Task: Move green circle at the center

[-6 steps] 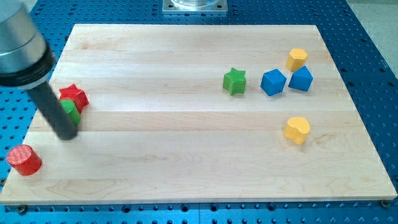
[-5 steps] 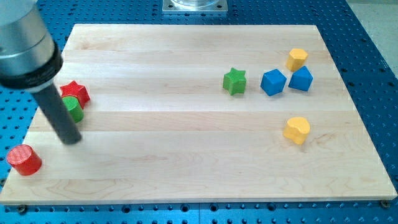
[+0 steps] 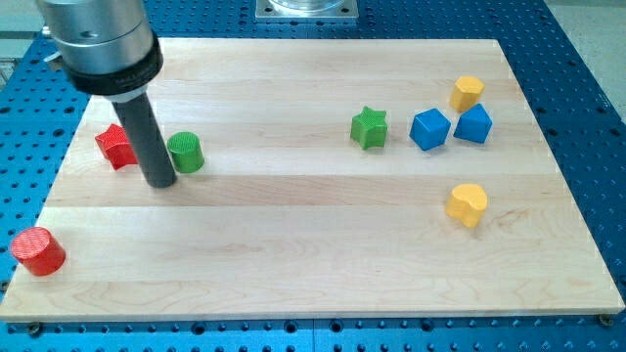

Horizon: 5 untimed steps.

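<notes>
The green circle lies on the wooden board at the view's left, well left of the board's middle. My tip rests on the board just left of the green circle, touching or nearly touching its left side. The red star sits just left of the rod, partly hidden behind it.
A red circle lies at the view's lower left corner. A green star, two blue blocks, a yellow block and a yellow heart lie at the view's right.
My tip has moved right and up the view. The green circle has slid right, away from the red star it was touching.
</notes>
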Available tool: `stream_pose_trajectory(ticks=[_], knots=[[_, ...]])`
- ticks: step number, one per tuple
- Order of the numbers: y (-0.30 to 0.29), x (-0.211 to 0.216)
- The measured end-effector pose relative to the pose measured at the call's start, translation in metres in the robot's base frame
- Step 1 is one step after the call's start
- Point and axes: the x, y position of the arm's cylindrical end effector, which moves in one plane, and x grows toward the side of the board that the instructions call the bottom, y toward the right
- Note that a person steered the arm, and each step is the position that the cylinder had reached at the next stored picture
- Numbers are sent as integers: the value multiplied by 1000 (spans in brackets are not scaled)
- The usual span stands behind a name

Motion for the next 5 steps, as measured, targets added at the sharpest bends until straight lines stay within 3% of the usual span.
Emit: stream_pose_trajectory(ticks=[1, 2, 3, 5], knots=[[-46, 18], [-94, 9], [-66, -18], [61, -44]])
